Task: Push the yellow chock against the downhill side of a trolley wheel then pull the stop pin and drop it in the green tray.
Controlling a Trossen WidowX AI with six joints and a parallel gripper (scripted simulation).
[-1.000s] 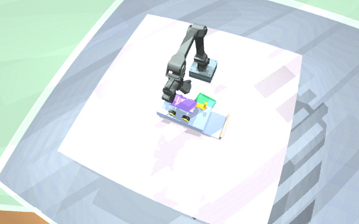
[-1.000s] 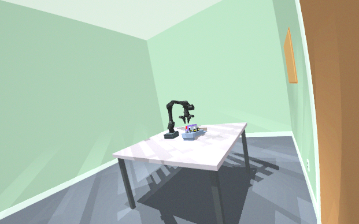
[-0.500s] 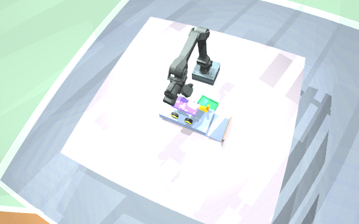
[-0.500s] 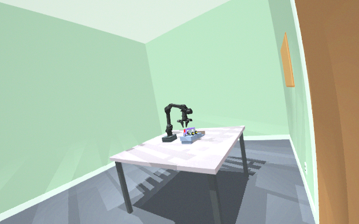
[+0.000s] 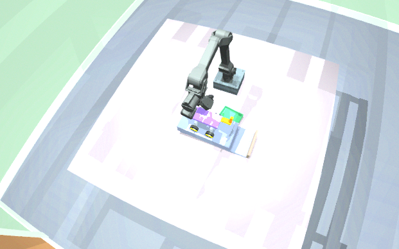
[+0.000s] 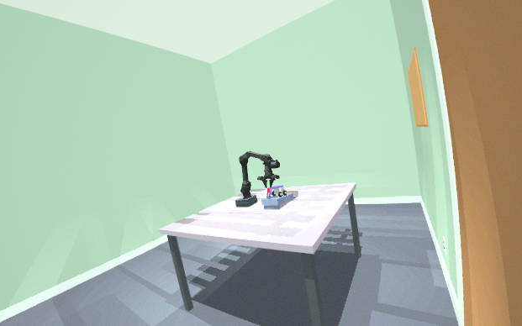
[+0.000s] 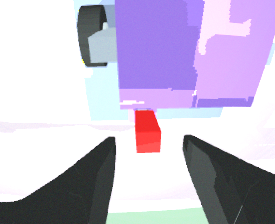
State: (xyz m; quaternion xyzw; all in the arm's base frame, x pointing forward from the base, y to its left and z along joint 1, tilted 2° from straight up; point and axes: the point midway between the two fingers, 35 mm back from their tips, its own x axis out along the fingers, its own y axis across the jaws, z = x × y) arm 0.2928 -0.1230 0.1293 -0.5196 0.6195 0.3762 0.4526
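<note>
The trolley [image 5: 207, 119] [image 6: 277, 188] [image 7: 158, 50], with a purple top and black-and-yellow wheels, stands on the pale blue ramp [image 5: 187, 131] [image 6: 271, 205]. The stop pin's red head [image 6: 268, 192] [image 7: 147, 121] is at the trolley's uphill end. My gripper [image 6: 269, 186] [image 7: 149, 142] is open, pointing down, with one finger on each side of the red head and a gap on both sides. The yellow chock [image 5: 225, 120] with its orange handle [image 5: 231, 119] is at the trolley's downhill end; its base and any wheel contact cannot be made out. The green tray [image 5: 234, 110] lies beside the ramp, empty as far as visible.
A tan stop board [image 5: 252, 144] crosses the ramp's low end. The arm's base [image 5: 229, 83] [image 6: 245, 202] stands on the table [image 5: 158, 180] [image 6: 240, 228], on the tray's side of the ramp. One trolley wheel [image 7: 93, 37] shows left of the purple top in the wrist view.
</note>
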